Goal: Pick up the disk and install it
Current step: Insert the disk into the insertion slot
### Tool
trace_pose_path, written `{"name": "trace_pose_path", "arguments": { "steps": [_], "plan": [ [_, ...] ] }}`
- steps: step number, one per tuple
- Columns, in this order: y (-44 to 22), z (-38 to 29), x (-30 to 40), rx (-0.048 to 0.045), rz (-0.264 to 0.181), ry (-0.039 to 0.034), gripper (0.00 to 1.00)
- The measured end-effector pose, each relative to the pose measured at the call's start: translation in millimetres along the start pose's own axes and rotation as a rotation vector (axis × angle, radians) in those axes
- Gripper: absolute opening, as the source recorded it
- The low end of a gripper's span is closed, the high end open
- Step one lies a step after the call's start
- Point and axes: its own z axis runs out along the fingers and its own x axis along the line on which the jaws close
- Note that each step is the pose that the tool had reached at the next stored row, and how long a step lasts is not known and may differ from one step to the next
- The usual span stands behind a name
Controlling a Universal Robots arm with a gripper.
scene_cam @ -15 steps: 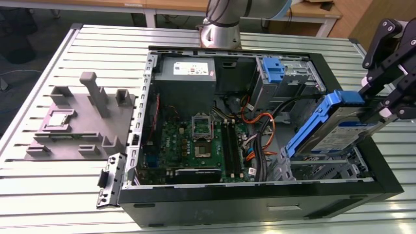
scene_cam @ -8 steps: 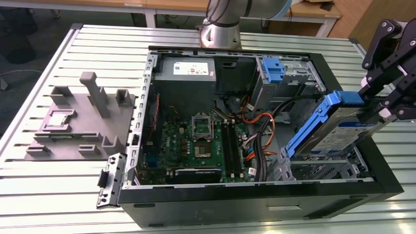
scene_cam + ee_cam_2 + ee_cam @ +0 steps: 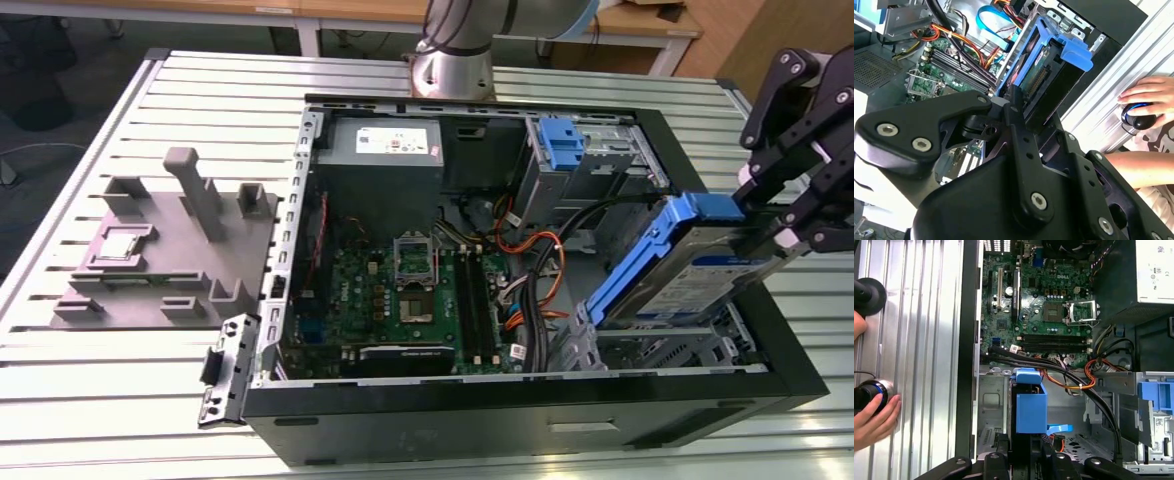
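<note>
The disk (image 3: pixel 678 282), a silver drive in a blue plastic carrier, hangs tilted on edge over the metal drive cage (image 3: pixel 667 345) at the case's corner on the exterior view's right. My gripper (image 3: pixel 771 228) is shut on its upper end, just beside the carrier's blue tab. In the second wrist view the black fingers (image 3: pixel 1015 107) clamp the disk (image 3: pixel 1040 75) across its connector end. In the first wrist view the disk's blue carrier (image 3: pixel 1030 407) stands straight out from the gripper (image 3: pixel 1026 456), above the bay floor.
The open black computer case (image 3: pixel 534 420) lies on a slatted metal table. Inside are the motherboard (image 3: pixel 407 290), grey power supply (image 3: pixel 384 145), a bare blue bracket (image 3: pixel 563 145) and orange and black cables (image 3: pixel 534 260). A grey fixture (image 3: pixel 160 240) sits beside it. A person's hand (image 3: pixel 1146 95) rests nearby.
</note>
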Motion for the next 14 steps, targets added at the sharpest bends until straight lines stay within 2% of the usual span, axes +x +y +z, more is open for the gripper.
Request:
{"name": "trace_pose_path", "arguments": {
  "steps": [9,14],
  "plan": [
    [-0.9,11.2,1.5,0.0,0.0,-0.0001,0.35],
    [-1.0,12.1,1.6,0.0,0.0,0.0001,0.35]
  ]
}}
